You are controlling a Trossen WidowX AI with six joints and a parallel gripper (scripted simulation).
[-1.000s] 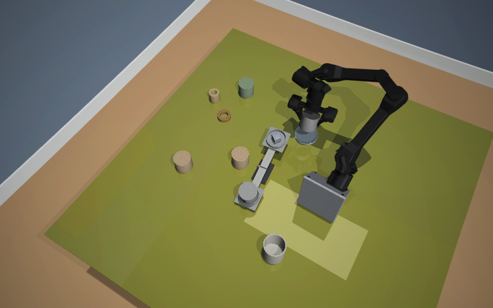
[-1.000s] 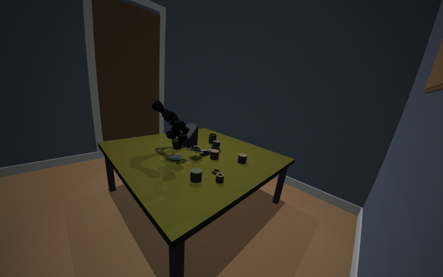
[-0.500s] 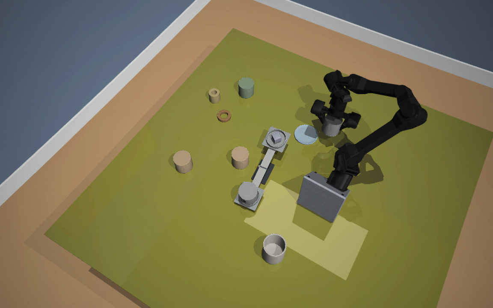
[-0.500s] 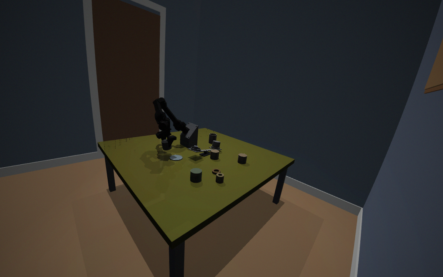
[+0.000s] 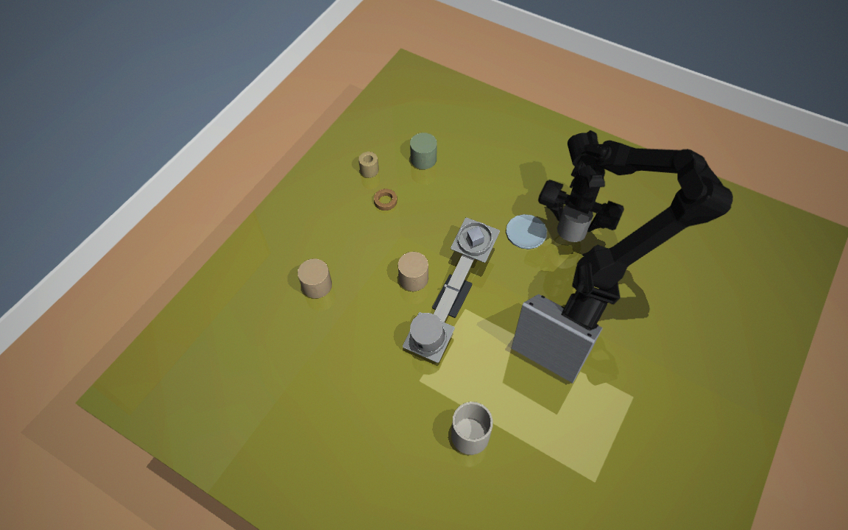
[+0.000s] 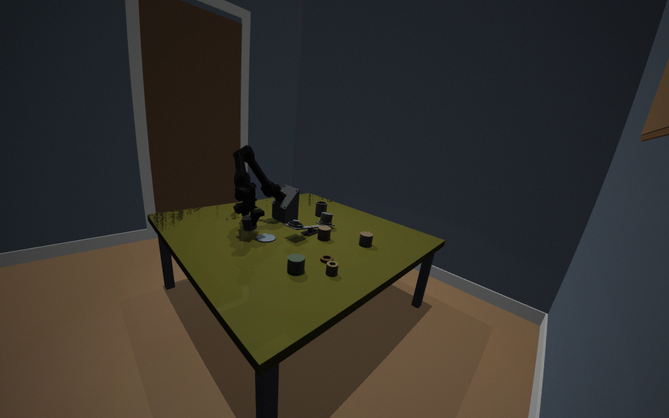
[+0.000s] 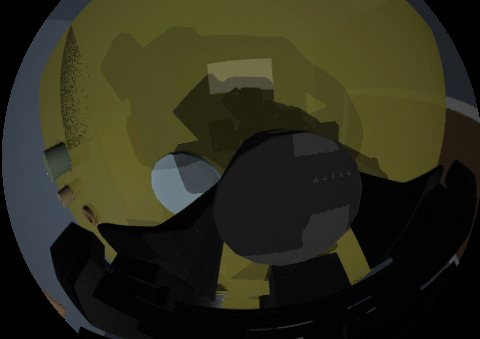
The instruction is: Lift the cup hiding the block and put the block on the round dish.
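Right cup's up, now don't park it over the dish

The hand is pinching 1 grey cup in the air beside the dish. Letting go too high could tip or roll it, and swinging back low could knock the other cup, ending the run. The block is a small, pale grey-blue cube, sitting uncovered in the balance's far ring.

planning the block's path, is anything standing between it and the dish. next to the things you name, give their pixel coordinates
Nothing visible stands between the block (image 5: 475, 236) and the dish (image 5: 526, 231) (image 6: 265, 237) (image 7: 180, 179). The held cup (image 5: 573, 224) (image 6: 248, 223) (image 7: 285, 199) is off beyond the dish's far side, seen from the block.
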